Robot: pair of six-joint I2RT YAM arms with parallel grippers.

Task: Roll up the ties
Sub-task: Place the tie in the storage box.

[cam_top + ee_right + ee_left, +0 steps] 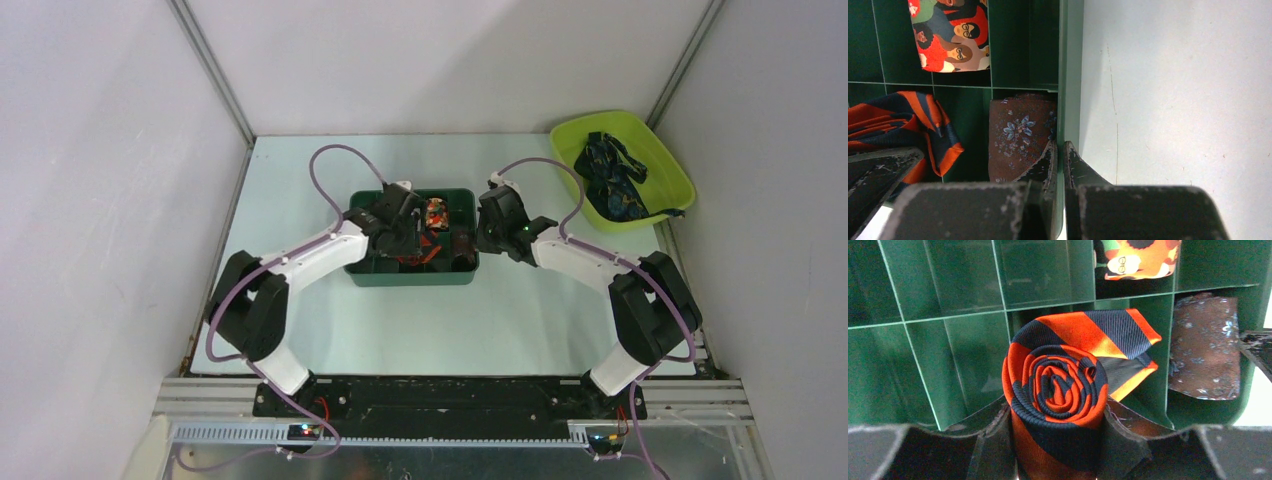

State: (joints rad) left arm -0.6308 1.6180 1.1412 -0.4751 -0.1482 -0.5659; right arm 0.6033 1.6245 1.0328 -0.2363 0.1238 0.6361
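Note:
A red-orange tie with dark stripes (1058,385) is wound into a tight roll, its pointed tail sticking out behind. My left gripper (1058,416) is shut on this roll, one finger on each side, just above a compartment of the green divided box (410,275). The same tie (908,120) shows at the left of the right wrist view. My right gripper (1060,150) is shut on the box's right wall (1070,75), one finger inside and one outside. From above, the left gripper (405,225) is over the box middle and the right gripper (490,228) is at its right edge.
A brown floral tie (1020,135) fills the compartment beside the right gripper. A tie printed with cartoon faces (950,35) lies in a farther compartment. Dark navy ties (610,180) are heaped in a lime-green tub (672,170) at the back right. White walls enclose the table.

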